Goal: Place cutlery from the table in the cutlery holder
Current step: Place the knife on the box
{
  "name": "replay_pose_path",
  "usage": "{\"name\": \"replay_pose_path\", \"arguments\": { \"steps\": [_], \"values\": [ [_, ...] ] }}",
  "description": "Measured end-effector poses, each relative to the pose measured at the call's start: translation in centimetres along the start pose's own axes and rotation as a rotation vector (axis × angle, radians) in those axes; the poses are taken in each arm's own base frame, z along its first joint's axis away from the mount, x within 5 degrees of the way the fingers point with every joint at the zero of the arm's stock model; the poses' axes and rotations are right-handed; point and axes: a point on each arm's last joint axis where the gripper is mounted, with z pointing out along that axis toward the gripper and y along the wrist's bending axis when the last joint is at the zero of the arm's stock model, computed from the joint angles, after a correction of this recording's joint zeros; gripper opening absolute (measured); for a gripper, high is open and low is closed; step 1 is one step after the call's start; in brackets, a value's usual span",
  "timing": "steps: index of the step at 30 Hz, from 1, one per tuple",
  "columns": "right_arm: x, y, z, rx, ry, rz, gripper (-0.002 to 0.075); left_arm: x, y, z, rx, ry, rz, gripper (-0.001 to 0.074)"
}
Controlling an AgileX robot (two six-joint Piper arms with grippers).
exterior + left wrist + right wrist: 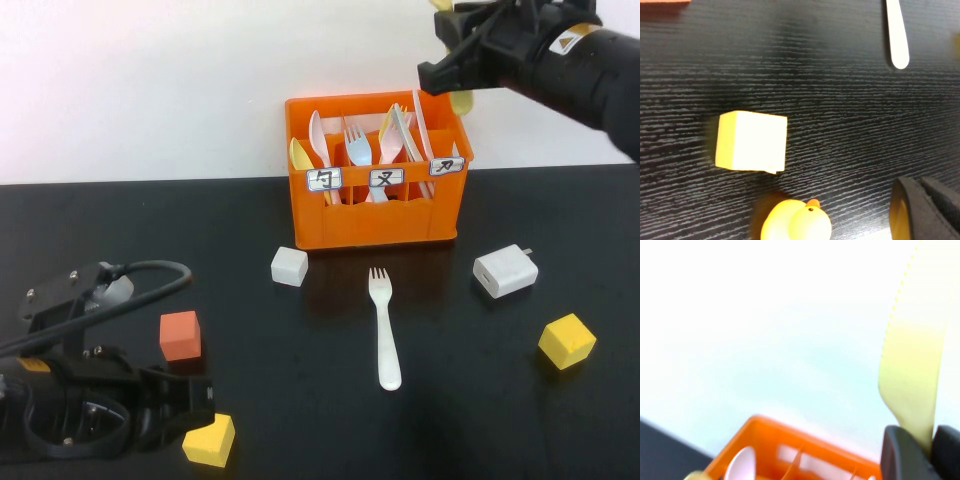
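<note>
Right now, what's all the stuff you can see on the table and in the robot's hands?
Cutlery holder: one, orange, back middle of the table, holding several pale utensils.
Fork: one, white, flat on the table in front of the holder.
Knife: one, pale yellow, held in the air above the holder's right side.
Charger block: one, white, right of the fork.
White cube: one, by the holder's front left corner.
Red cube: one, left side.
Yellow cubes: two, front left and far right.
Toy duck: one, yellow, near the left gripper.
Table: black.
Left gripper: low at front left.
Right gripper: raised, clamping the knife.
</note>
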Motion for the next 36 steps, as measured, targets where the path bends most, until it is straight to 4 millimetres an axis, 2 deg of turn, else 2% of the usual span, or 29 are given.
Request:
{"name": "replay_pose_path", "arguments": {
  "steps": [17, 23, 30, 36],
  "values": [
    [6.3, -0.2, 5.8, 0.112, 0.004, 0.081, 0.0105, 0.0, -0.1, 0.0, 0.013, -0.002, 0.009, -0.0001],
    [6.9, -0.1, 7.3, 0.116, -0.001, 0.088, 0.0105, 0.0, -0.1, 0.0, 0.013, -0.002, 0.009, -0.0001],
    [6.8, -0.2, 7.6, 0.118, -0.006, 0.081, 0.0105, 0.0, -0.1, 0.0, 0.013, -0.002, 0.014, -0.0001],
    [7.0, -0.2, 7.7, 0.117, 0.006, 0.009, 0.0115, 0.0, -0.1, 0.0, 0.012, -0.005, 0.016, -0.0001]
  ]
}}
